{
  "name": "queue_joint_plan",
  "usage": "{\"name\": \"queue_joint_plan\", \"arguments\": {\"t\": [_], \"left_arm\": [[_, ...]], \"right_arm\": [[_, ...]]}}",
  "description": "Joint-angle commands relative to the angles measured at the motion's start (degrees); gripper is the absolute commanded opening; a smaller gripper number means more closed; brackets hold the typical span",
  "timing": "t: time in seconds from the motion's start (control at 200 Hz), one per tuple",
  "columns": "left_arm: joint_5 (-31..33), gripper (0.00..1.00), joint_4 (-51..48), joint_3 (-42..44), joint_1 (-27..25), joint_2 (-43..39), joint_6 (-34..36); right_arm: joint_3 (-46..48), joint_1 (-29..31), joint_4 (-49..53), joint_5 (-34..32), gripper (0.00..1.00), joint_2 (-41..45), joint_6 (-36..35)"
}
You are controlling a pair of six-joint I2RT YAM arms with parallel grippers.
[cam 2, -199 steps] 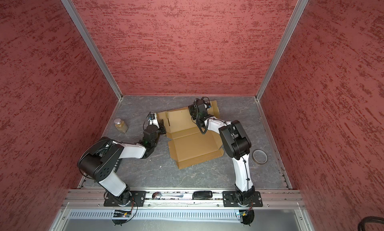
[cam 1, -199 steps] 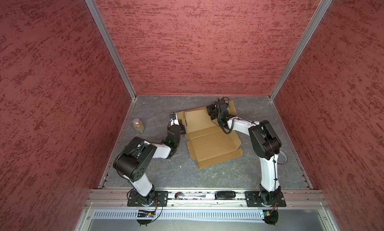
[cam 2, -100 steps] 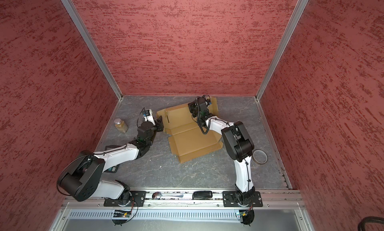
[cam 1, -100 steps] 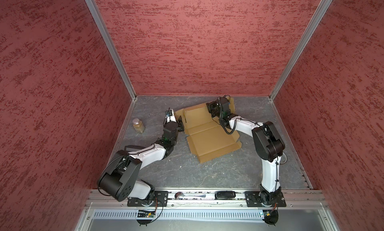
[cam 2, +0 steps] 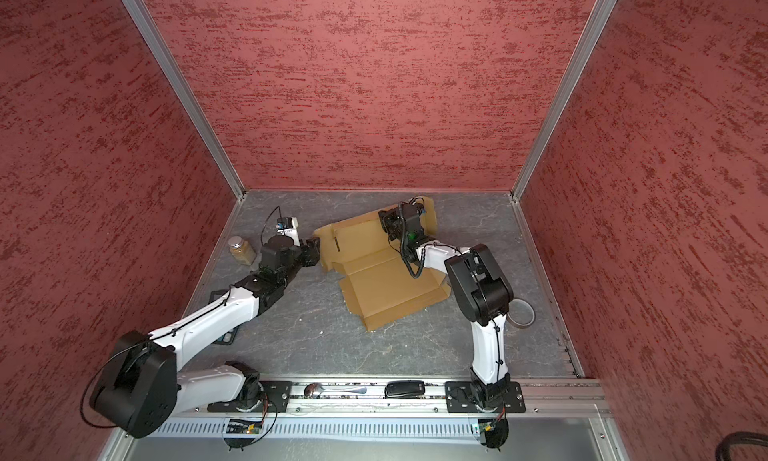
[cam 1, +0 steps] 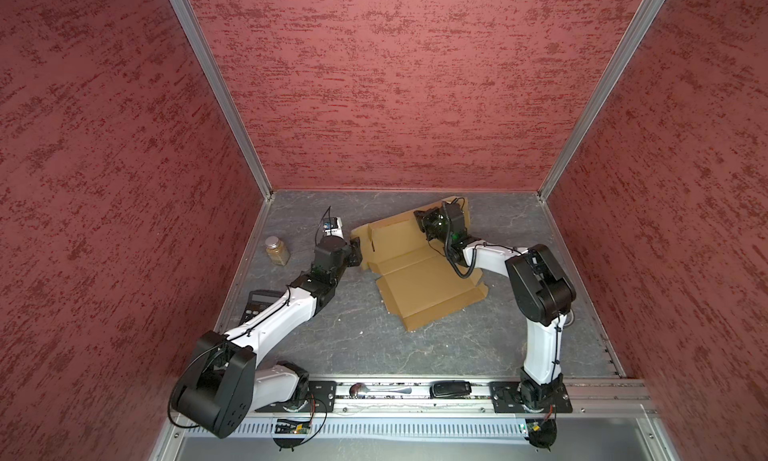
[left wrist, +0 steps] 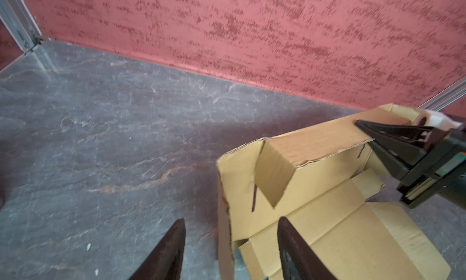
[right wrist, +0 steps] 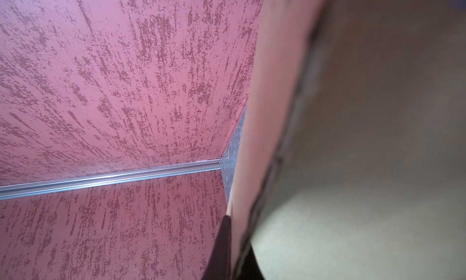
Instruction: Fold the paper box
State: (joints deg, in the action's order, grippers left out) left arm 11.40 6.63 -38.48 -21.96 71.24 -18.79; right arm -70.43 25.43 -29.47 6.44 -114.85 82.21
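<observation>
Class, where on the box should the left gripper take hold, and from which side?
Probably the upright side flap of the box, edge-on from the left gripper side: it is a thin standing wall, so open fingers can straddle it.

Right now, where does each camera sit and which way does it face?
Top views: high at the front, looking down at the paper box; left arm and right arm show whole.
Left wrist: low, facing the back wall; own jaws apart astride the box's side flap.
Right wrist: against cardboard, facing a wall corner; two dark jaw tips, one each side of the cardboard edge.
Shared: left wrist and top views both show the right arm's jaws on the rear flap.
</observation>
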Motion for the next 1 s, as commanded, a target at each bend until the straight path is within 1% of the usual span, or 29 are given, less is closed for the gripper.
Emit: {"name": "queue_joint_plan", "arguments": {"t": [0.0,0.19,0.296,0.471,0.556,0.716,0.907,0.997], "left_arm": [[-3.53,0.59,-6.65,-0.73,1.46,0.24,-0.82],[-4.63,0.60,-8.05,0.08,2.46,0.92,-0.20],[-4.87,0.61,-7.23,1.67,2.79,-0.07,-0.52],[-6.99,0.63,-6.12,3.50,3.85,-1.60,-0.35],[-8.17,0.63,-5.26,3.74,4.46,-0.07,-0.15],[-12.51,0.63,0.04,4.90,6.49,3.54,-0.42],[-18.28,0.63,4.48,2.61,8.07,10.43,1.05],[-19.82,0.63,6.59,1.80,8.16,12.81,1.30]], "right_arm": [[1.08,-0.80,-2.96,0.75,0.05,2.44,1.01],[0.65,-1.17,-3.10,1.56,0.05,2.87,0.67],[0.58,-1.26,-2.99,1.48,0.05,3.16,0.49],[0.31,-1.27,-2.96,1.64,0.04,3.14,0.49],[0.30,-1.31,-3.14,1.74,0.04,3.24,0.49],[0.27,-1.31,-3.09,1.96,0.04,3.69,0.15],[0.74,-1.26,-3.48,2.17,0.04,3.82,0.31],[0.99,-1.26,-3.83,2.18,0.04,3.91,0.40]]}}
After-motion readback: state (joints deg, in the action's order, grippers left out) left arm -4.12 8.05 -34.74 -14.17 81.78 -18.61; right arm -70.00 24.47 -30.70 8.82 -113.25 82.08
